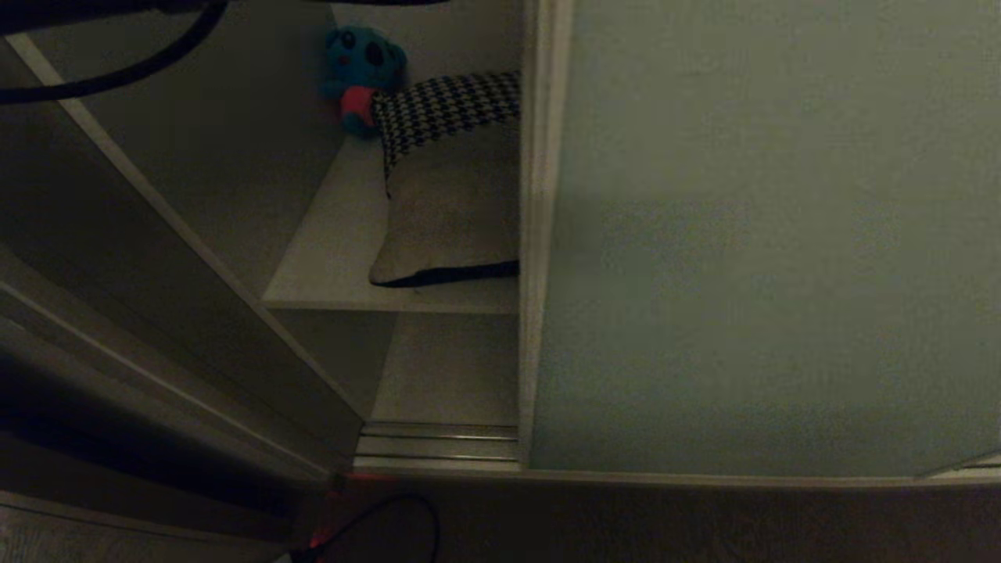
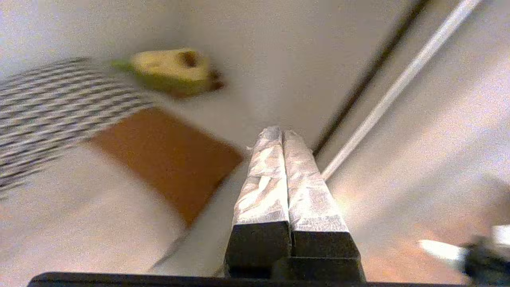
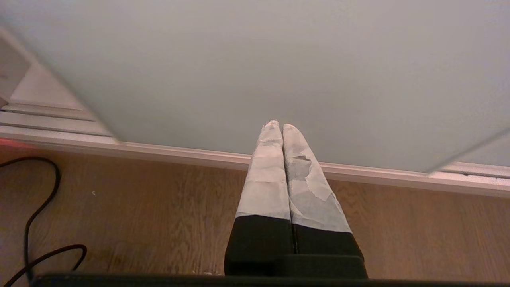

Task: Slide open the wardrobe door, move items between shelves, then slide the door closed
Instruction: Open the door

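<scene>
On upper shelf cushion flat, houndstooth end rearward; left gripper, right gripper closed, empty.

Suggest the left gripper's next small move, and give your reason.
Probably keep the fingers shut and push the door's edge further right: the left gripper is shut and empty, near the square patchwork cushion in beige, rust-brown and houndstooth lying on the off-white shelf, the pale grey-green sliding door only partly open.

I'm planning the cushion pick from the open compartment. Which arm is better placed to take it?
Probably left. The left gripper, jaws shut, already faces the cushion inside the wardrobe. The right gripper, jaws shut, points at the sliding door above the floor.
</scene>
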Available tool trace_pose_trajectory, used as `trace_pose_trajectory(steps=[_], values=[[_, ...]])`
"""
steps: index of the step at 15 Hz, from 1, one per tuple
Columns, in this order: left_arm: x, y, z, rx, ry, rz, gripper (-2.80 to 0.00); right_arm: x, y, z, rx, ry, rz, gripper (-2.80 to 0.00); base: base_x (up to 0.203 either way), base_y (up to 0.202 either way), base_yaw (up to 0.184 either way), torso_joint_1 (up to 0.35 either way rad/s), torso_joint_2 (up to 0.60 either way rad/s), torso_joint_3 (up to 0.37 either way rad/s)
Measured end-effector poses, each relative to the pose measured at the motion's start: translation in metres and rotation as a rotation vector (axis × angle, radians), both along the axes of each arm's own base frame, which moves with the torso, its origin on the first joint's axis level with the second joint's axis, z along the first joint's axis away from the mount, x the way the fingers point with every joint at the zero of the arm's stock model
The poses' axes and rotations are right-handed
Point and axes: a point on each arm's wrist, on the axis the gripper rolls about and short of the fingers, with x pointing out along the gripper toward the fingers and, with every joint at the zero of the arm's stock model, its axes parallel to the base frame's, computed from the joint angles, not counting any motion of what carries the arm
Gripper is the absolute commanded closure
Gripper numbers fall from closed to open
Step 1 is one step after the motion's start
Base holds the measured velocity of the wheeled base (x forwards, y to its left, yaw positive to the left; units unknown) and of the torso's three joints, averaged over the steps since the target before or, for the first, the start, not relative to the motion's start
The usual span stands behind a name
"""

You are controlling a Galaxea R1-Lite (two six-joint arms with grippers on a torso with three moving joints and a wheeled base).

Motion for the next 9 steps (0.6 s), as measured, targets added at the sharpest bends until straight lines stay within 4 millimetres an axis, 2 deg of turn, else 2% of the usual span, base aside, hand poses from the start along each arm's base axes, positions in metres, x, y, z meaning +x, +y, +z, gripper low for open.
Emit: trace_pose_trajectory(steps=[2,4,7,9], values=[[-0.007,-0.010,0.004,-0.013,-0.003,-0.041,0.00,0.000,0.000,0.000,0.000,0.000,0.001,0.00,0.000,0.000,0.000,0.000,0.00,0.000],[-0.012,-0.008,0.008,-0.033,0.000,-0.013,0.00,0.000,0.000,0.000,0.000,0.000,0.001,0.00,0.000,0.000,0.000,0.000,0.00,0.000],[-0.010,0.007,0.001,-0.039,0.045,0.175,0.00,0.000,0.000,0.000,0.000,0.001,0.000,0.00,0.000,0.000,0.000,0.000,0.00,0.000],[0.007,0.024,-0.012,-0.016,0.074,0.362,0.00,0.000,0.000,0.000,0.000,0.000,0.001,0.00,0.000,0.000,0.000,0.000,0.00,0.000]])
